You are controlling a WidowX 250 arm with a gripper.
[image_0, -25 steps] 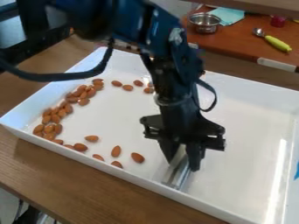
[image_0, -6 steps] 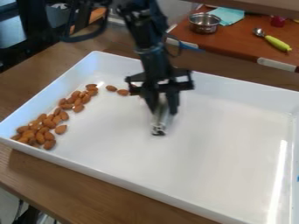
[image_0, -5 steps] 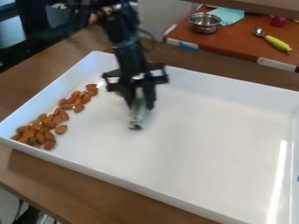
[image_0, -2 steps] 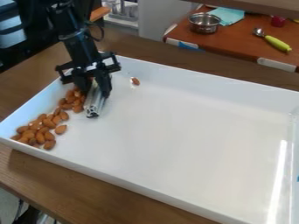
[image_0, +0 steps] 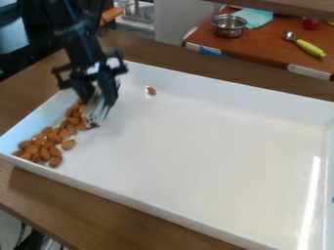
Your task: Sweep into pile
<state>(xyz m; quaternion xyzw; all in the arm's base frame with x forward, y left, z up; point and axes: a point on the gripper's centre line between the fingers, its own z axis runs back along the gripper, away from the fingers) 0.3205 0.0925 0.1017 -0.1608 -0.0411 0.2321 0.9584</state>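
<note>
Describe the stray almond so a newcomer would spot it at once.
Start with the big white tray and follow its far wall toward the end effector holding a metal bar. Just to the picture's right of them, near that wall, is one brown almond. It sits alone, unlike the crowded almonds at picture left.

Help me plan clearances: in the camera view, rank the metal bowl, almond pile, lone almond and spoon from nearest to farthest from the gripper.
From the gripper:
1. Almond pile, beside it, picture left
2. Lone almond, near the tray's far wall
3. Metal bowl, on the table behind
4. Spoon, farther right there
</note>
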